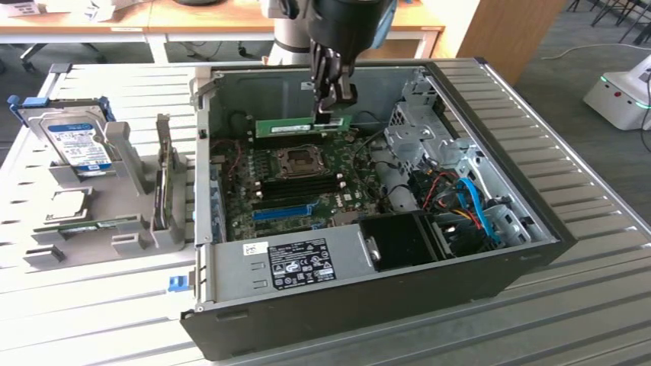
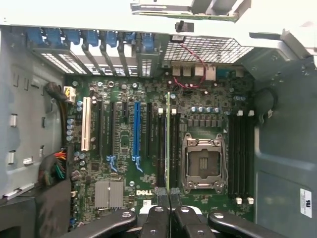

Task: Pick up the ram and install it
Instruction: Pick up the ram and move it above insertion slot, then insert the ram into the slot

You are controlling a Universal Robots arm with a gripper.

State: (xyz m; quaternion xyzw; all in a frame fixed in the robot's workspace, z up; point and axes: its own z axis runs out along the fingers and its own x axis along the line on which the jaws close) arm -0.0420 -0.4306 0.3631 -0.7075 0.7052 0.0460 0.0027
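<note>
The ram (image 1: 303,125), a narrow green stick with a white sticker, hangs on edge inside the open computer case (image 1: 529,252), just above the far end of the motherboard (image 1: 305,187). My gripper (image 1: 334,103) is shut on the ram's end nearer the exterior view's right. In the wrist view the ram (image 2: 168,144) shows edge-on as a thin green line running out from between my fingertips (image 2: 161,194). It lies over the black memory slots (image 2: 161,148) beside the empty CPU socket (image 2: 203,161). More black slots (image 2: 240,153) sit on the socket's other side.
On the exterior view's left, a grey rack (image 1: 122,168) holds a silver hard drive with a blue label (image 1: 76,141). Inside the case are a blue slot strip (image 1: 280,211), a metal drive cage (image 1: 422,122), blue and orange cables (image 1: 473,206) and a black fan shroud (image 1: 407,240).
</note>
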